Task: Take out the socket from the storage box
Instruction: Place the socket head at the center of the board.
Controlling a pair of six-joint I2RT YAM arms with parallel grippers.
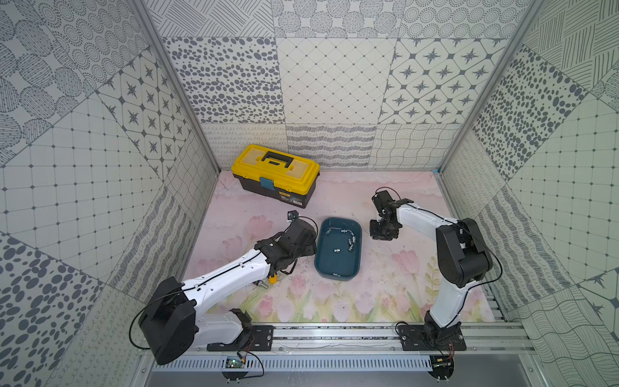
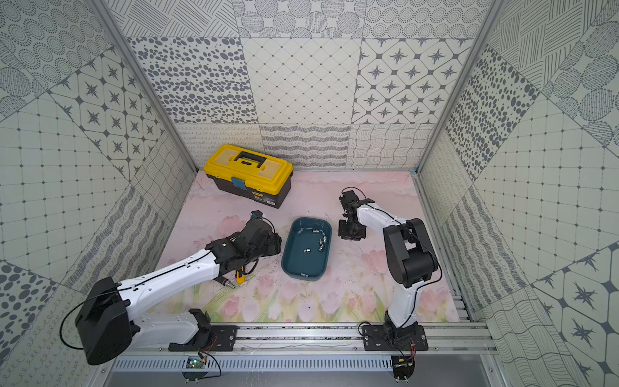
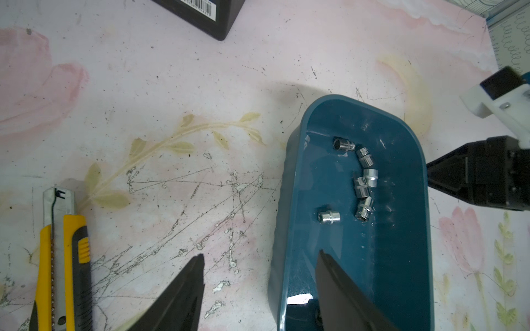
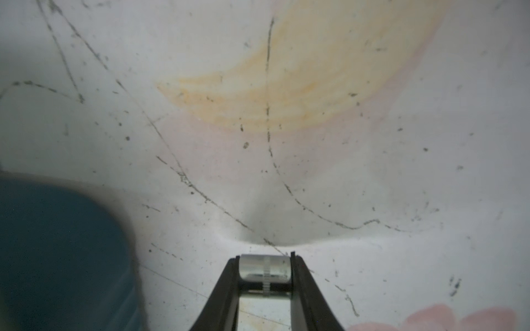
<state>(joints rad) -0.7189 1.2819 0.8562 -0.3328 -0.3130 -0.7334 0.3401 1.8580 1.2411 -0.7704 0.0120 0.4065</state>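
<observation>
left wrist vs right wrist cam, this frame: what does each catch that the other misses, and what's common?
Left wrist only: six loose sockets lying in the box, a yellow utility knife, the toolbox corner, and the open left gripper straddling the box wall.
Right wrist only: the held socket, clamped in the right gripper over the mat, outside the box.
Both: the teal storage box, the scratched floral mat, and part of the right gripper.

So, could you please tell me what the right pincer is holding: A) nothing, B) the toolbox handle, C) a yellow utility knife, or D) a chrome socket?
D: the right wrist view shows the right pincer closed on a chrome socket, outside the storage box.
</observation>
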